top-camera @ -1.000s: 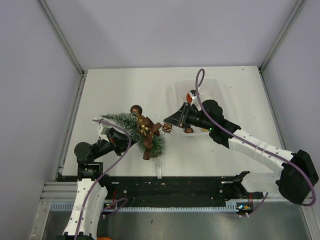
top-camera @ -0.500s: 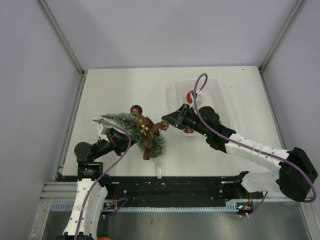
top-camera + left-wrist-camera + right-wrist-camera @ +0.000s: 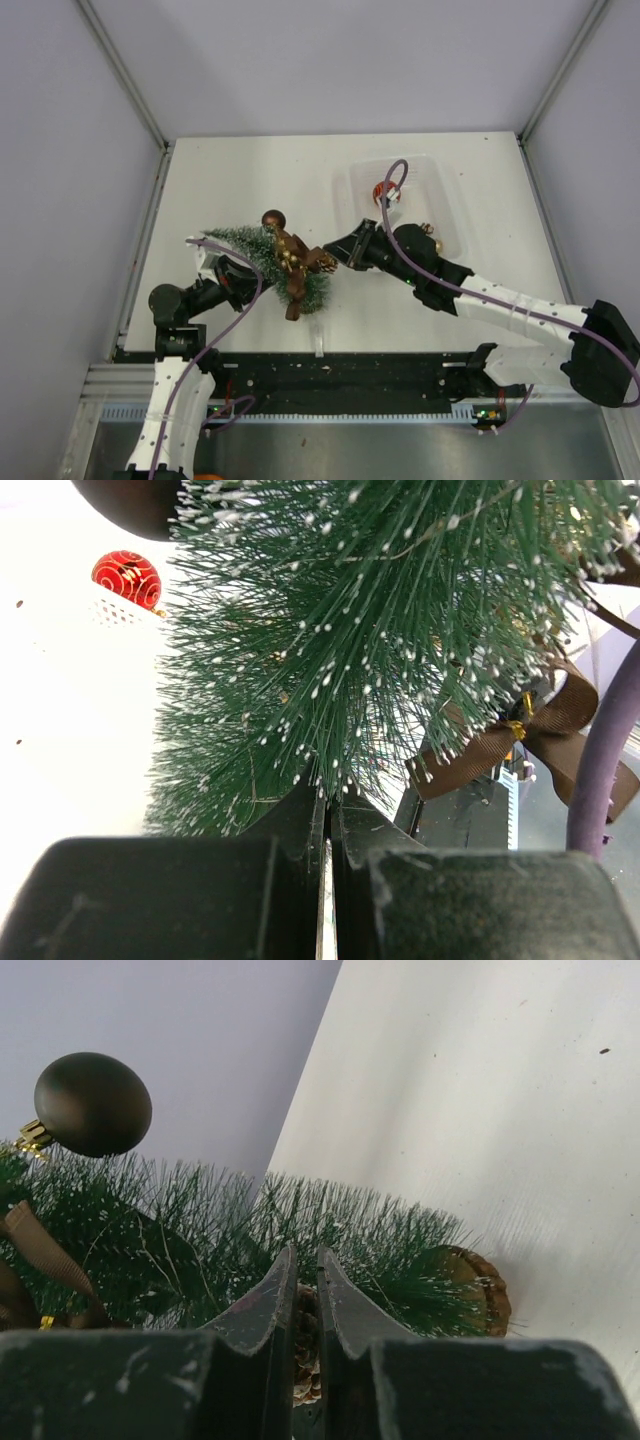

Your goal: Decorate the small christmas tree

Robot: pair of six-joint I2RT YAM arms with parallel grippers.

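Observation:
The small christmas tree (image 3: 255, 255) is held tilted above the white table, tip to the far left. A dark brown bauble (image 3: 272, 218), gold ornaments (image 3: 290, 256) and a brown ribbon bow (image 3: 520, 730) hang on it. My left gripper (image 3: 238, 268) is shut on its bristles (image 3: 330, 680). My right gripper (image 3: 337, 257) is shut on a pine cone (image 3: 308, 1360) and presses it against the tree's wide lower part (image 3: 380, 1250), beside the wooden disc base (image 3: 482, 1288). The dark bauble also shows in the right wrist view (image 3: 93, 1103).
A clear plastic tray (image 3: 445, 190) stands at the back right with a red bauble (image 3: 381, 192) and a gold bauble (image 3: 431, 237) in it. The red bauble also shows in the left wrist view (image 3: 127, 578). Grey walls enclose the table.
My right gripper has moved only a little with the pine cone, close to the tree. The left arm and the tree have not moved.

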